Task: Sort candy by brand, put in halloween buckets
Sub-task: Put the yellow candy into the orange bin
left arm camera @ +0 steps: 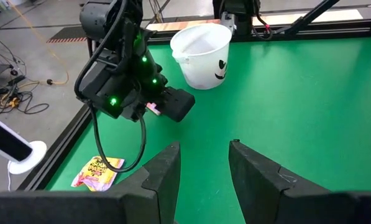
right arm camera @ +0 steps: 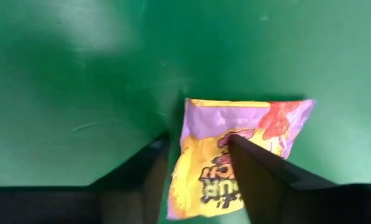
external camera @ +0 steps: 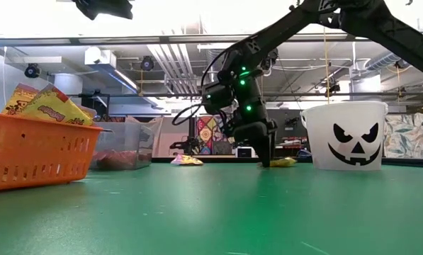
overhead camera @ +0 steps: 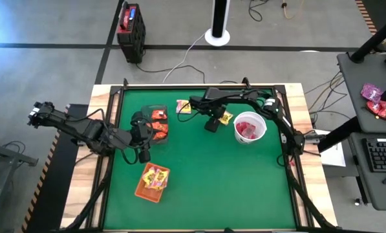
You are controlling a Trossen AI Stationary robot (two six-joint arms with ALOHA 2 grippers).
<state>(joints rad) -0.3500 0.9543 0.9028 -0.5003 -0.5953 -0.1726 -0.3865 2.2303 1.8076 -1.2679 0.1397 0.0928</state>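
Note:
My right gripper (overhead camera: pixel 212 125) is down at the table (external camera: pixel 266 161), open, just left of the white round bucket (external camera: pixel 346 138). Its fingers stand at a yellow-and-purple candy packet (right arm camera: pixel 247 121) lying flat on the green mat: one finger beside the packet's edge, the other over its printed face. My left gripper (left arm camera: pixel 204 155) is open and holds nothing. It hovers high beside the dark translucent tub (overhead camera: pixel 147 111), which contains orange-red packets. The orange tray (overhead camera: pixel 141 191) holds yellow packets, and the bucket holds red ones. My right gripper comes at the packet from above, pointing down. One finger (right arm camera: pixel 151 165) stands on the mat just off the packet's side edge (right arm camera: pixel 184 143); the other (right arm camera: pixel 253 168) lies over its face. Whether either finger touches the packet, I cannot tell.
A second loose packet (overhead camera: pixel 183 107) lies near the table's far edge, between tub and right arm. A raised frame rims the mat. The near half of the mat (overhead camera: pixel 231 188) is free except for the orange tray. A red-and-black box (overhead camera: pixel 130 29) stands on the floor beyond the table.

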